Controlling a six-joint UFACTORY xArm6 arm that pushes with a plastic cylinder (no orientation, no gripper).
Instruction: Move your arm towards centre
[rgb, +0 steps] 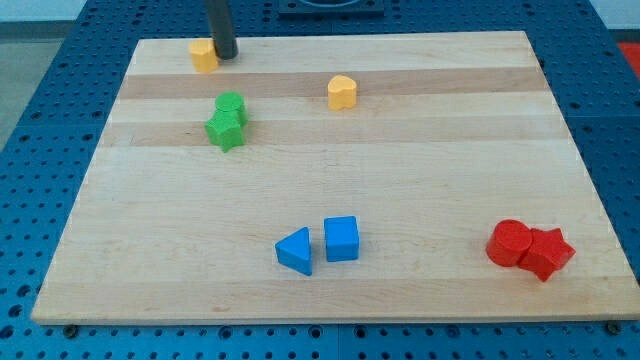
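My tip (226, 55) is at the view's top left, touching the right side of a yellow block (203, 55) near the board's top edge. A second yellow block, heart-like in shape (342, 92), lies right of it, nearer the middle top. A green round block (231, 105) sits just above a green star block (225, 130), the two touching, below my tip. A blue triangle (295, 251) and a blue cube (341, 239) sit side by side at the bottom middle. A red round block (510, 243) and a red star block (547, 253) touch at the bottom right.
The wooden board (420, 170) lies on a blue perforated table (40, 150) that shows on all sides. The rod rises out of the view's top edge.
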